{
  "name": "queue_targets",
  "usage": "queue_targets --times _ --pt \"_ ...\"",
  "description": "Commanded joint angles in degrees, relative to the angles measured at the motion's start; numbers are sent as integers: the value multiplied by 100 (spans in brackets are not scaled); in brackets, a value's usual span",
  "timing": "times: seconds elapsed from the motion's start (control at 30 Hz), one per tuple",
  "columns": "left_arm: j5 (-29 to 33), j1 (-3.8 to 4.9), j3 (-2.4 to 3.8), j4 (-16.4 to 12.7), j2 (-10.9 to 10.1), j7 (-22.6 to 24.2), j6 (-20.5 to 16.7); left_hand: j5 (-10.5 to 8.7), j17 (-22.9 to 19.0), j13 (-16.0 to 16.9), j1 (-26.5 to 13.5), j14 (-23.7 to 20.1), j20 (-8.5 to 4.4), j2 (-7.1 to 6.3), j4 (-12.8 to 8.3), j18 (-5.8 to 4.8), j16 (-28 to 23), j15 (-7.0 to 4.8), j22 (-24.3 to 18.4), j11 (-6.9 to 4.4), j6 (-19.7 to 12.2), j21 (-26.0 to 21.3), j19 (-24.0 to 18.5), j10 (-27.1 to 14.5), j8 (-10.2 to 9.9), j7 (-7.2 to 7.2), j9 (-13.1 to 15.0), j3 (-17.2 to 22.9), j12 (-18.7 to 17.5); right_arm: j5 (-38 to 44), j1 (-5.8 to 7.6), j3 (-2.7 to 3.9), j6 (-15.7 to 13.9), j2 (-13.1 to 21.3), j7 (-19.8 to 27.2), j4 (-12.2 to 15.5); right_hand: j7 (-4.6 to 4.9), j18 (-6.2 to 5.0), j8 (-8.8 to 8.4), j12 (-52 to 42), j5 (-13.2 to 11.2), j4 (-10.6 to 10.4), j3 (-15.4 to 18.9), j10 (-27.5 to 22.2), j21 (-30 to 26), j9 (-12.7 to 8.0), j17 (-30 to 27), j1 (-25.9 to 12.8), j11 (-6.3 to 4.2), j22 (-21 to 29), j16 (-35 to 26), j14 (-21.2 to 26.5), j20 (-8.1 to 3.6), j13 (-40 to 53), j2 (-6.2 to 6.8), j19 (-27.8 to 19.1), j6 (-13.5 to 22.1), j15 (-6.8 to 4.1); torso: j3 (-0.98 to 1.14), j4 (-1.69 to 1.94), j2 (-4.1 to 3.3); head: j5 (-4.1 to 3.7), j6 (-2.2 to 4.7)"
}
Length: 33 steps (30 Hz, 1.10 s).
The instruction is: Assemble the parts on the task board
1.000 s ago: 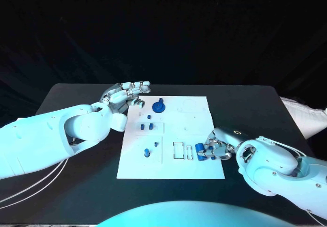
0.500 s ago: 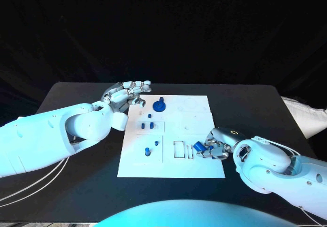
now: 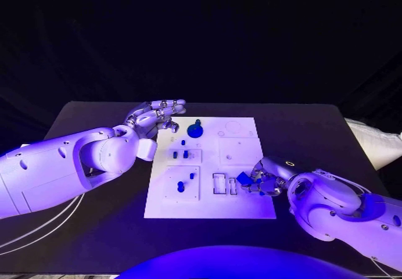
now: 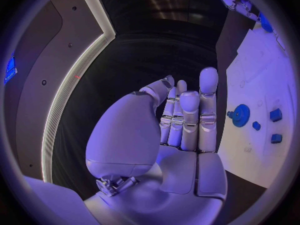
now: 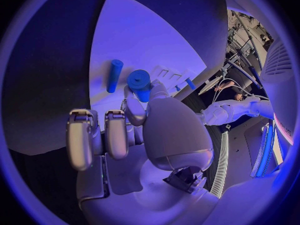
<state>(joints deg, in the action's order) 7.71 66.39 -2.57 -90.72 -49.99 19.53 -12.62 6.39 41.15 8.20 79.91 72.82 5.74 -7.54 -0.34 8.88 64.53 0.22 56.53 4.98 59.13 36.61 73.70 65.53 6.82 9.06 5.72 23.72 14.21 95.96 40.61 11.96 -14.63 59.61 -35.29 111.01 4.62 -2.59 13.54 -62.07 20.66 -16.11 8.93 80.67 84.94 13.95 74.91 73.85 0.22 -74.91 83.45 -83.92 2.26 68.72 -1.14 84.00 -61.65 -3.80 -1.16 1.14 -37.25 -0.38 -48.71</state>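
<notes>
The room is dark all round, and everything happens on a black surface (image 3: 100, 113) with the white task board (image 3: 210, 168) lying square in the middle of it.

On the board's right side, just past two narrow upright slots (image 3: 225, 183), the right hand (image 3: 265, 181) grips a short blue peg (image 3: 246, 178). The right wrist view shows why the hold looks as it does: the peg's round end (image 5: 139, 80) sticks out past the thumb and a finger, the other fingers (image 5: 94, 135) curled alongside, so the free end can be aimed at a hole. A second blue rod (image 5: 114, 75) lies loose on the board just beyond it. I would judge the peg is being lined up for seating; whether it touches the board I cannot tell.

Further out, other parts already stand in their places: two small blue pieces (image 3: 180, 187) in the near left panel, a pair (image 3: 180, 155) in the panel above it, and a blue gear (image 3: 195, 131) near the far edge.

The left hand (image 3: 157, 116) hovers at the board's far left corner, holding nothing, its fingers (image 4: 187, 110) straight, side by side and apart from the thumb. It seems parked there to stay out of the way while keeping the gear within reach.
</notes>
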Motion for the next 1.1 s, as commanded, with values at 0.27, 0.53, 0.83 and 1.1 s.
queue_targets --times 0.27,0.53,0.83,1.1 --pt "-21 -11 3 -8 19 1 132 38 -8 7 -19 -25 17 44 -12 68 -13 4 -14 -1 -15 -46 -21 -35 34 23 -8 -25 29 -817 86 52 -561 -4 -22 304 -28 83 56 29 178 -53 125 21 30 98 319 -47 -46 -812 28 -398 -22 25 -62 259 7 -32 -7 15 -6 -18 45" --pt "-30 -16 2 5 52 -13 147 38 -10 7 -24 -26 18 46 -9 67 -13 4 -11 0 -17 -42 -20 -38 34 25 -9 -27 31 -1071 104 52 -178 -281 -24 214 -28 78 72 111 121 -61 269 12 17 171 297 -295 -42 -796 15 -392 -20 16 -126 248 49 -29 -10 14 -6 -5 47" --pt "-62 -19 -3 24 79 -37 169 38 -10 7 -24 -26 18 46 -9 67 -13 4 -11 0 -17 -42 -20 -38 34 25 -9 -27 31 -1124 111 36 107 -575 -33 43 -33 77 96 140 -77 -62 374 19 14 237 292 -449 -44 -794 11 -391 -19 37 -194 245 69 -30 -6 28 -11 8 13" --pt "-76 -21 -5 26 82 -30 163 39 -12 8 -29 -27 18 51 -6 68 -12 5 -15 0 -16 -50 -21 -42 36 23 -10 -29 35 -1047 112 28 133 -699 -38 -80 -36 77 102 134 -77 -60 378 23 14 246 297 -457 -47 -795 13 -392 -19 46 -212 246 65 -31 -6 25 -6 25 0"
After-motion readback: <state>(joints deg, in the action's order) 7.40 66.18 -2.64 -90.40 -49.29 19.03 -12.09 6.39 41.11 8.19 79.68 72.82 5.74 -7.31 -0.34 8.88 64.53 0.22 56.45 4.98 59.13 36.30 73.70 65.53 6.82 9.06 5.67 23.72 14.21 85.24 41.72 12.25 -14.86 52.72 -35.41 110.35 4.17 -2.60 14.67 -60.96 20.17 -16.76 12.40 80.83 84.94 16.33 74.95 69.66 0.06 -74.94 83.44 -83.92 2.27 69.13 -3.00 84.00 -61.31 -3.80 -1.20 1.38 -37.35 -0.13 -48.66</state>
